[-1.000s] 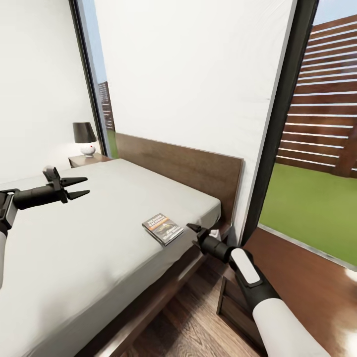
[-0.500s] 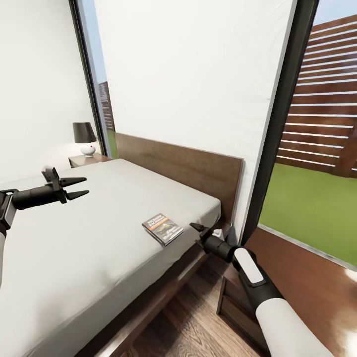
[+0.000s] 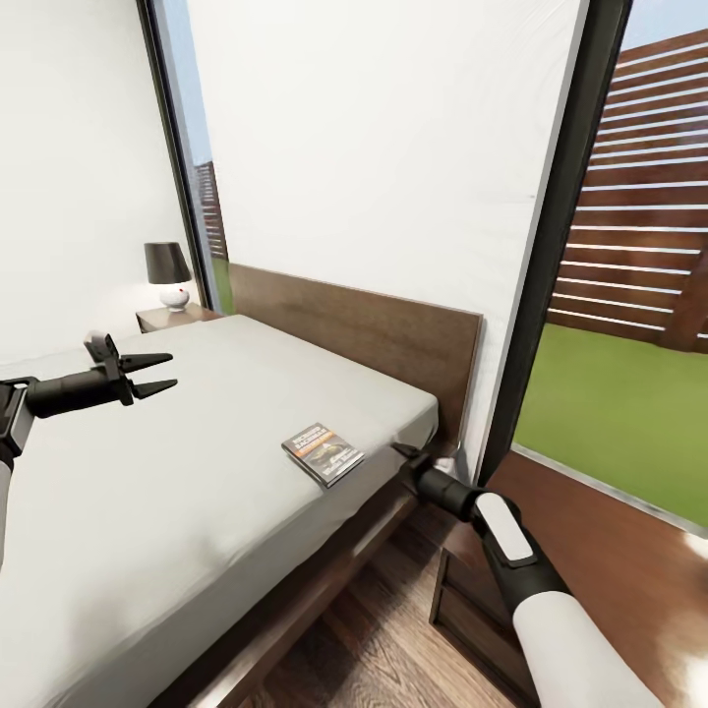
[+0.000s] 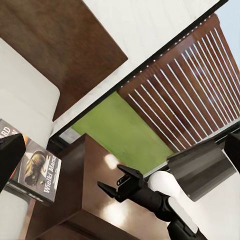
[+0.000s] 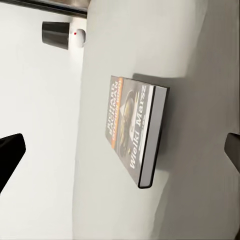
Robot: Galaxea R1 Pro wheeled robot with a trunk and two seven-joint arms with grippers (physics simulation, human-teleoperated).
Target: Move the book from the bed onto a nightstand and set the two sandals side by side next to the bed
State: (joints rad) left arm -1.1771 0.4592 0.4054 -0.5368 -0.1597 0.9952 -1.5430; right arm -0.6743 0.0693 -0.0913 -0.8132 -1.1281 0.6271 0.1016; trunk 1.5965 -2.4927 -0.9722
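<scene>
My right gripper [image 3: 405, 453] hangs just past the bed's [image 3: 197, 462] side edge, near the headboard-end corner of the mattress, above the near nightstand [image 3: 472, 600]. Fingers parted: in the left wrist view the right gripper [image 4: 114, 186] shows two dark prongs spread with a gap between them, nothing held. In my right wrist view each fingertip [image 5: 10, 152] sits at an opposite border, with the book [image 5: 135, 130] in the open space between them, not touched.

The book [image 3: 323, 453] lies flat on the grey mattress, close to the side edge and near that same headboard-end corner. Dark cover up, orange-and-white band, a picture on it. It is near my right gripper but apart from it. In the left wrist view the book [image 4: 35, 172] shows at the mattress edge with the nightstand's [image 4: 90, 195] glossy brown top beside it.

My left gripper [image 3: 147, 374] hovers over the mattress toward the far side of the bed, well apart from the book. Its fingers are apart and hold nothing.

A second nightstand [image 3: 172, 317] stands at the far side of the headboard [image 3: 364, 329], carrying a lamp [image 3: 169, 275] with a dark shade. Wood-plank floor [image 3: 383, 639] runs along the bed's near side.
</scene>
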